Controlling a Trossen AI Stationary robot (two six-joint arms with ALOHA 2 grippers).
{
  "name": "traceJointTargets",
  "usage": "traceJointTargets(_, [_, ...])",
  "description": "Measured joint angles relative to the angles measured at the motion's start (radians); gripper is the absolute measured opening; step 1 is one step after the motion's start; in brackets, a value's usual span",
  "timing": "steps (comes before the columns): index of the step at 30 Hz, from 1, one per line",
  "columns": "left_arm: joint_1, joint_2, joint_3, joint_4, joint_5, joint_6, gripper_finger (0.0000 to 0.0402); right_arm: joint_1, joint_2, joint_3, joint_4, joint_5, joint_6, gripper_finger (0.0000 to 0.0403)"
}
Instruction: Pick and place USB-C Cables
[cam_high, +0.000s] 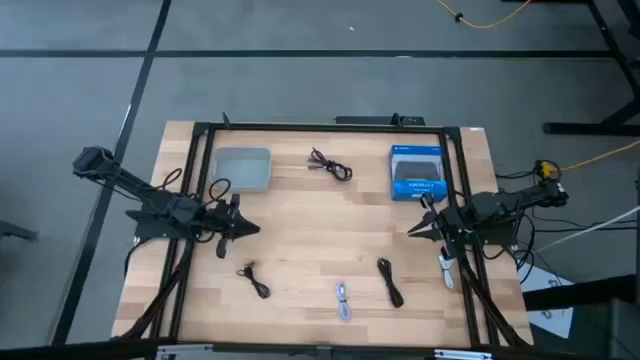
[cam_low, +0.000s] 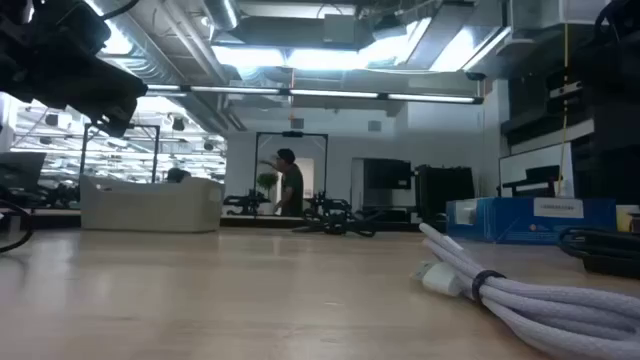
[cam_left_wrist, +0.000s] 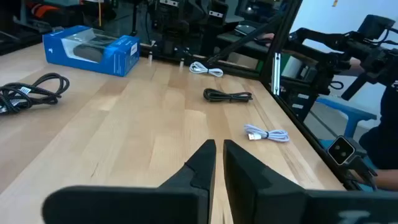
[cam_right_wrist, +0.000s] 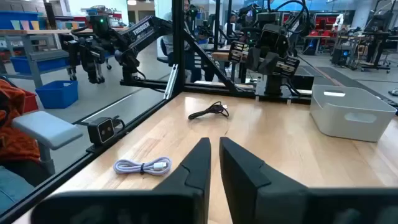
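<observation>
So nothing's grabbed yet: right gripper (cam_high: 415, 231) has its fingers pressed nearly together, empty. Closest cable is the black cable (cam_high: 390, 282), just ahead and off to the side, long axis angled past the fingertips. Left gripper (cam_high: 252, 229) likewise nearly closed and empty.

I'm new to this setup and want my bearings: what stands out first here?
The blue box at the table's far right and the grey tray at its far left. Small cable bundles lie scattered between, one white cable near the front edge. Both arms wait at the sides.
</observation>
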Motion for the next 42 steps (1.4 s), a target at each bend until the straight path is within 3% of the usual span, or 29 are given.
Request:
traceJointTargets(31, [0.0,0.0,0.0,0.0,-0.001,0.0,0.0025,0.0,0.0,0.0,0.0,0.0,0.0,0.0041])
traceJointTargets(37, [0.0,0.0,0.0,0.0,-0.018,0.0,0.0025,0.0,0.0,0.0,0.0,0.0,0.0,0.0041])
traceJointTargets(42, [0.0,0.0,0.0,0.005,-0.091,-0.001,0.0025,0.0,0.0,0.0,0.0,0.0,-0.003,0.0041])
